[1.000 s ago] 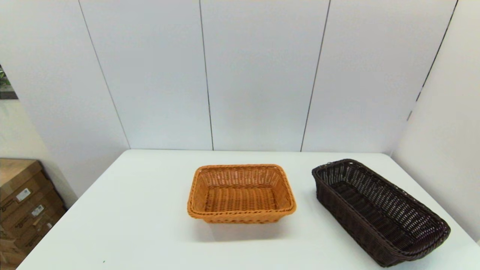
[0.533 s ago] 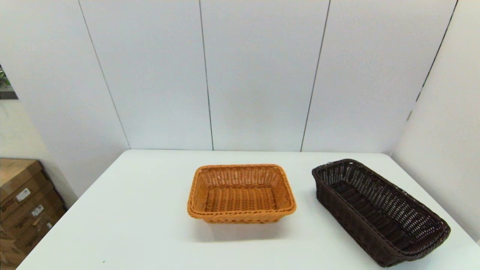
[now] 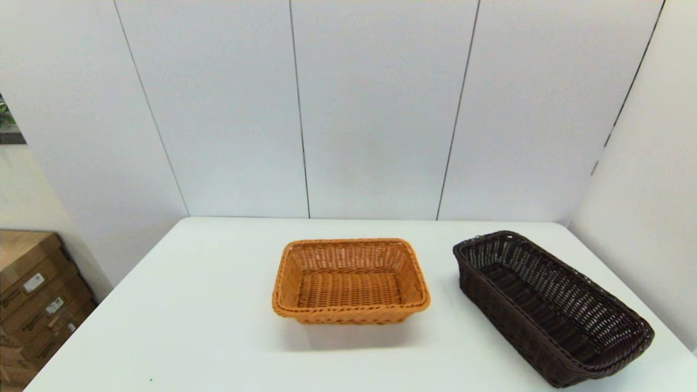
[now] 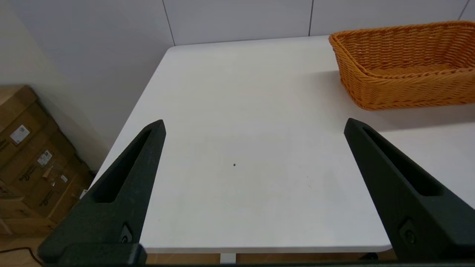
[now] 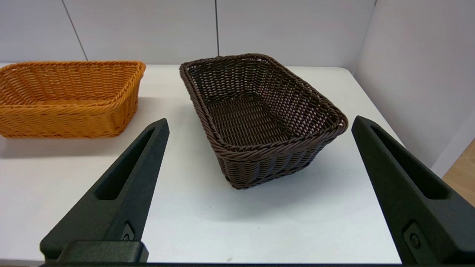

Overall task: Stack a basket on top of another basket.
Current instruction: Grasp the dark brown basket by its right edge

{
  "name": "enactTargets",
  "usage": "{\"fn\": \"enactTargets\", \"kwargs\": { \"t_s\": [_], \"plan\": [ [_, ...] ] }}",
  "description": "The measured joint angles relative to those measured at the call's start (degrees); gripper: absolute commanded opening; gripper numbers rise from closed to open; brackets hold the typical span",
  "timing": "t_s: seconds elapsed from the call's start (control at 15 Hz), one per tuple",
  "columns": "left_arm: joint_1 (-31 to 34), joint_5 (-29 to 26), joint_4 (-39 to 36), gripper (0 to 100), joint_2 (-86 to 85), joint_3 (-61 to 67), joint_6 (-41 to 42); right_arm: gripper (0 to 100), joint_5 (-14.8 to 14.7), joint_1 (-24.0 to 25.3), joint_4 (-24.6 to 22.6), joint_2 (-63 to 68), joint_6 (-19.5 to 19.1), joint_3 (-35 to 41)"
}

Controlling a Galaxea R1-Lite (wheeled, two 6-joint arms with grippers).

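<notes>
The dark brown basket (image 3: pixel 550 307) lies empty at the table's right side, angled toward the front right corner; it also fills the middle of the right wrist view (image 5: pixel 259 115). The orange basket (image 3: pixel 350 280) sits empty at the table's centre, apart from the dark one, and shows in both wrist views (image 4: pixel 404 65) (image 5: pixel 68 98). Neither arm shows in the head view. My right gripper (image 5: pixel 258 124) is open, held back from the dark basket's near end. My left gripper (image 4: pixel 254 126) is open over bare table near the front left edge, with the orange basket off to one side.
The white table (image 3: pixel 207 305) is bounded by white wall panels at the back and right. Cardboard boxes (image 3: pixel 32 296) stand on the floor beyond its left edge. A tiny dark speck (image 4: pixel 234 165) lies on the tabletop between the left gripper's fingers.
</notes>
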Motion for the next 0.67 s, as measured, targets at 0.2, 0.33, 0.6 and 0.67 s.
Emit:
{"fn": "enactTargets", "kwargs": {
  "t_s": [0.2, 0.33, 0.6, 0.67],
  "plan": [
    [0.0, 0.4, -5.5, 100, 0.0, 1.9, -1.0, 100, 0.0, 0.0, 0.0, 0.0, 0.0, 0.0],
    [0.0, 0.3, -7.3, 100, 0.0, 2.6, -2.1, 100, 0.0, 0.0, 0.0, 0.0, 0.0, 0.0],
    [0.0, 0.4, -7.4, 100, 0.0, 2.8, -2.4, 100, 0.0, 0.0, 0.0, 0.0, 0.0, 0.0],
    [0.0, 0.4, -7.4, 100, 0.0, 2.8, -2.4, 100, 0.0, 0.0, 0.0, 0.0, 0.0, 0.0]
  ]
}}
